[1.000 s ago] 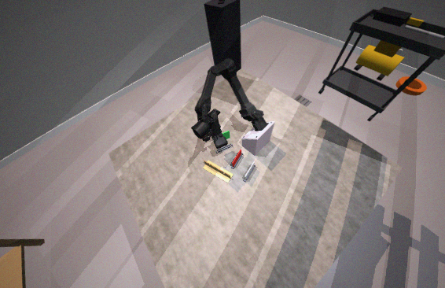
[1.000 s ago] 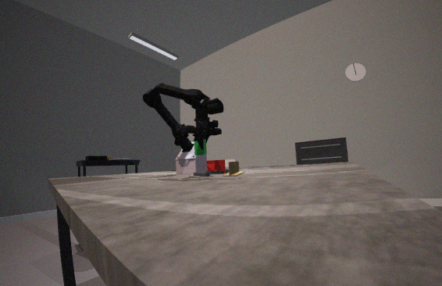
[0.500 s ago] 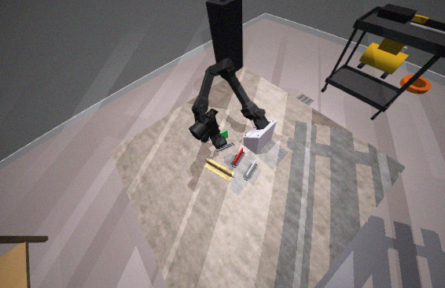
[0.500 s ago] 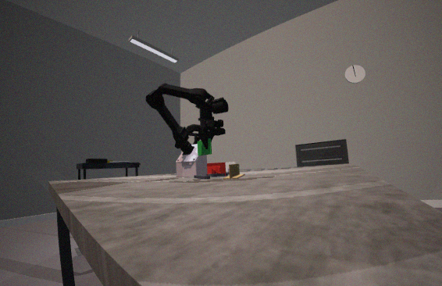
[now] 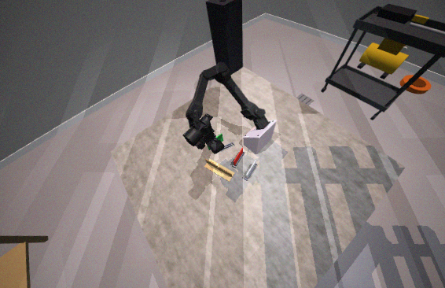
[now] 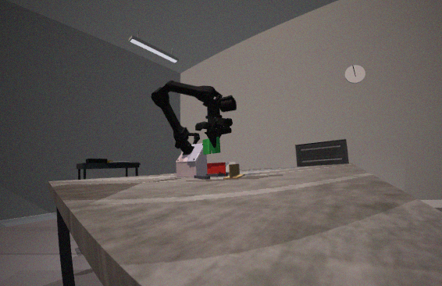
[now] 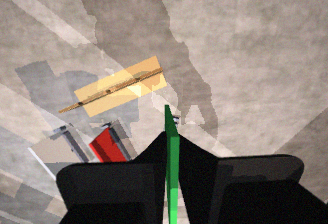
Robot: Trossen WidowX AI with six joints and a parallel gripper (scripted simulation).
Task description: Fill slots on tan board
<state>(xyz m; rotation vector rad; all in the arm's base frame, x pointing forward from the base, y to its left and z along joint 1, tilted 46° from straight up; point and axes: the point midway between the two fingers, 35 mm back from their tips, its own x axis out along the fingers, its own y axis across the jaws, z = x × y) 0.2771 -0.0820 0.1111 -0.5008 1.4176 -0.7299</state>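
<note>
Green plastic-looking board [image 5: 219, 137] [image 6: 208, 147] [image 7: 173, 165] is riding upright in the clenched gripper [image 5: 217, 148] [image 6: 215, 144] [image 7: 168, 135], hanging above the table [image 5: 182, 220] [image 6: 266, 219] [image 7: 266, 75], and a small notch seems to be facing down. The standing tan board [image 5: 219, 168] [image 6: 234, 170] [image 7: 123, 86] is showing three slots, all apparently open, so the seating is still needing doing.

The likeliest trouble is angle: seen from the wrist, the green board is not lying quite square to the tan one, and pushing down uncorrected could be wedging the notch or tipping the stand. The thin grip could also be letting the board pivot if its lower edge is catching the tan board's top. The fingers are hiding much of the board, making the slot harder to judge.

For room, the red board [image 5: 237, 156] [image 6: 216, 168] [image 7: 103, 145] and pale board [image 5: 251, 170] [image 7: 51, 150] are standing in holders near one end of the tan board; a wide finger could be brushing the red one while approaching there. The vacated holder [image 5: 229, 145] [image 6: 202, 176] [image 7: 176, 120] is sitting low, and the opposite end is offering easier clearance.
</note>
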